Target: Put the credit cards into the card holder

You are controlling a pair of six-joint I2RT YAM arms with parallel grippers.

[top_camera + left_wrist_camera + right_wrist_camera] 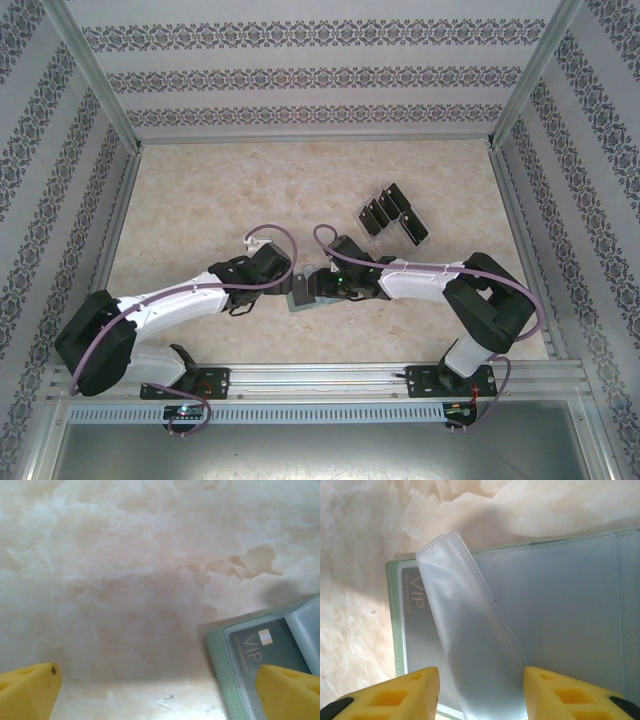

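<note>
The card holder (pixel 302 298) lies open on the table between the two arms, sage green with a pale grey-blue inside (pixel 560 605). A dark credit card marked VIP (pixel 416 612) sits in its left pocket, and it shows in the left wrist view too (pixel 252 647). A frosted clear leaf (pixel 470 630) stands tilted up from the fold. My right gripper (pixel 481 690) is open, one finger on each side of that leaf. My left gripper (pixel 157 690) is wide open and holds nothing, its right finger (pixel 285 692) over the holder's corner (pixel 220 665). Several black credit cards (pixel 385 210) stand further back.
Those black cards sit in a clear slotted rack (pixel 415 228) at the back right of the marble-patterned table. Metal frame rails and patterned walls close in the table on three sides. Both arms (pixel 180 300) (pixel 440 280) reach in towards the centre.
</note>
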